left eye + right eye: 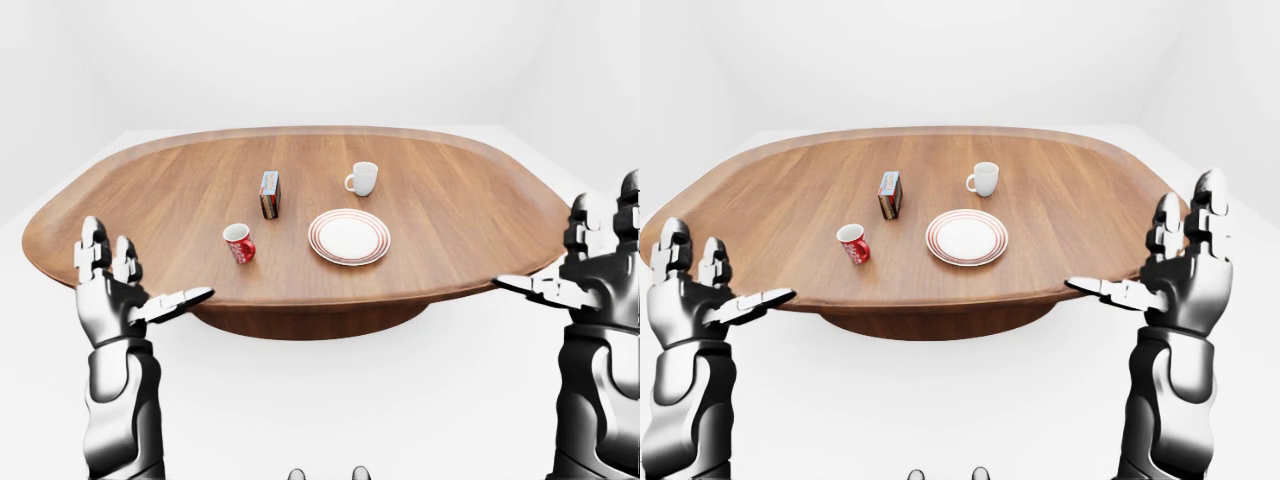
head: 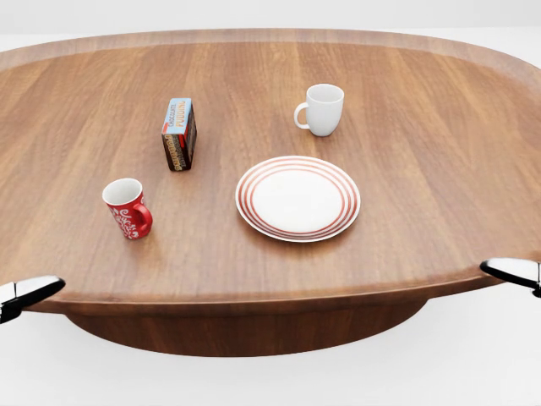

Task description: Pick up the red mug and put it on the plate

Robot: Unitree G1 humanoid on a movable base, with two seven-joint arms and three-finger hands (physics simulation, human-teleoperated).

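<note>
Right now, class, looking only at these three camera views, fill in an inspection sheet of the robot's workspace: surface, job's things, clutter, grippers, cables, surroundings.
Surface: oval wooden table, brown, on a central pedestal.
Job's things: red mug upright, standing left of the plate and apart from it; the plate is white with red rings and has nothing on it.
Clutter: white mug upright above the plate in the head view; small box standing on edge, above the red mug.
Grippers: left hand open, off the table's left edge; right hand open, off its right edge; neither holds anything.
Cables: nothing seen.
Surroundings: plain white floor and walls.
</note>
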